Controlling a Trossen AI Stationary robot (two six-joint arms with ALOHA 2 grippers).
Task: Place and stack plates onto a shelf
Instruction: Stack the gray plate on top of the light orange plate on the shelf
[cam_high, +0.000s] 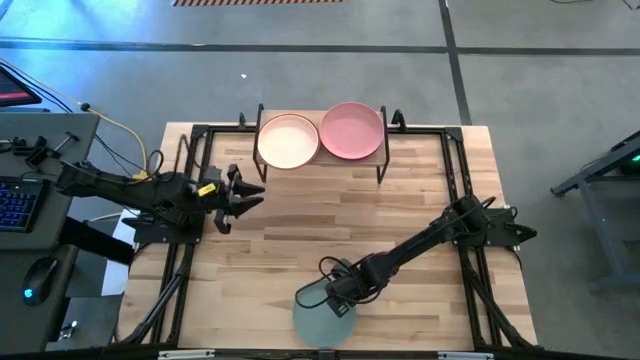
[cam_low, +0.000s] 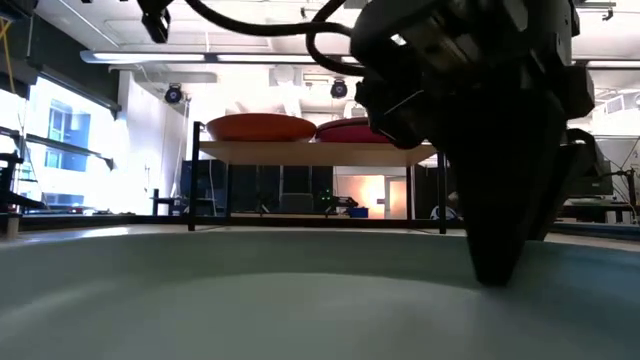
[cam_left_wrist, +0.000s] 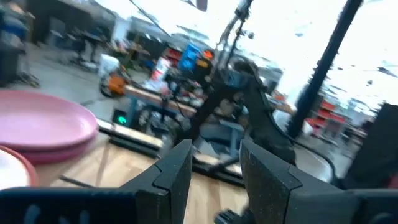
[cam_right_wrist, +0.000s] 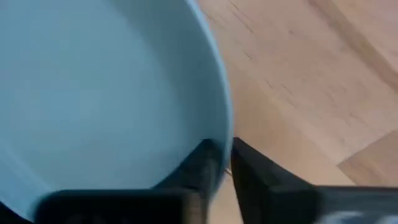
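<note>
A pale teal plate (cam_high: 322, 320) lies flat on the table at its near edge and fills the foreground of the low view (cam_low: 250, 300). My right gripper (cam_high: 340, 300) points steeply down at the plate's far right rim and is shut on it. On the shelf (cam_high: 320, 160) at the far side, a cream plate (cam_high: 288, 140) lies on the left and a salmon pink plate (cam_high: 352, 130) on the right, each on top of another plate (cam_low: 260, 127). My left gripper (cam_high: 245, 190) hovers open at the left, holding nothing, fingers toward the table's middle. My right gripper pinches the teal plate's rim (cam_right_wrist: 225, 134), one finger (cam_right_wrist: 200, 163) inside the plate and the other (cam_right_wrist: 252, 167) outside it. The fingers come from above, slanting down. The plate still lies flat on the table.
Bare wood lies between the teal plate and the shelf. The shelf's black legs (cam_high: 381, 172) stand on the far part of the table. A black frame (cam_high: 185, 240) runs along the table's sides. A desk with a keyboard (cam_high: 18, 200) stands beyond the left edge.
</note>
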